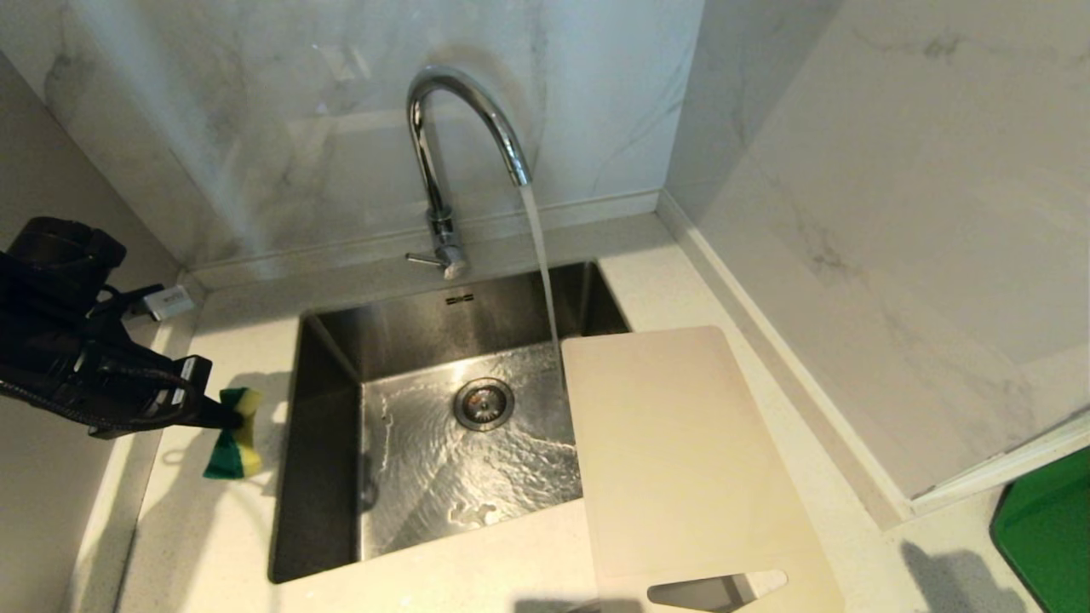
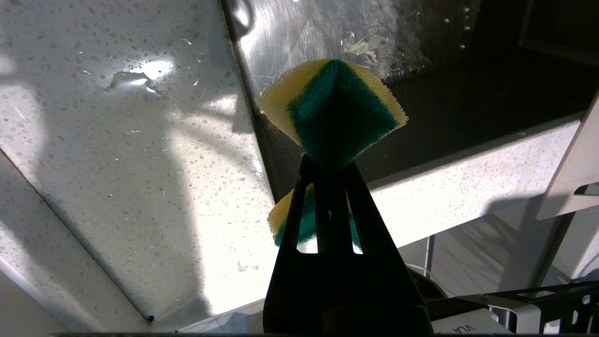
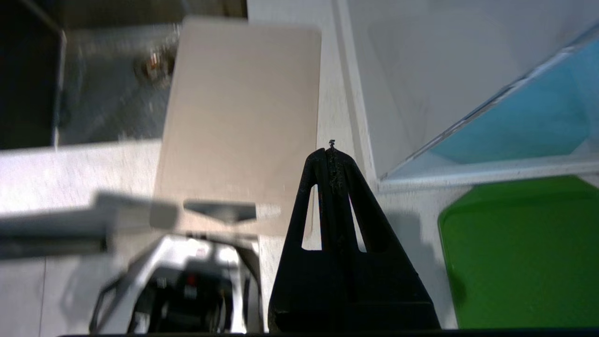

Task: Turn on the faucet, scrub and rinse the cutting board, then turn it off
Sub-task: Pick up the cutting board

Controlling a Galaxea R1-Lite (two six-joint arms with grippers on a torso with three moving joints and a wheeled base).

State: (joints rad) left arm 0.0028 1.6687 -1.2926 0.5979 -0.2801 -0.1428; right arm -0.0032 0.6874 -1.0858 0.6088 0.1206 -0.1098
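Note:
The chrome faucet (image 1: 451, 153) stands behind the sink with water running from its spout into the steel basin (image 1: 426, 477). The cream cutting board (image 1: 681, 460) lies flat on the counter right of the sink, its far corner over the basin and its slot handle at the near end; the right wrist view shows this cutting board (image 3: 238, 121) too. My left gripper (image 1: 228, 417) hovers over the counter left of the sink, shut on a green-and-yellow sponge (image 1: 234, 432) (image 2: 330, 105). My right gripper (image 3: 331, 150) is shut and empty, near the counter's front edge beside the board's handle end.
A marble wall rises close on the right of the board. A green tray (image 1: 1052, 532) (image 3: 519, 252) sits at the near right. The counter (image 2: 117, 154) left of the sink carries water drops. A small white box (image 1: 169, 300) lies at the back left.

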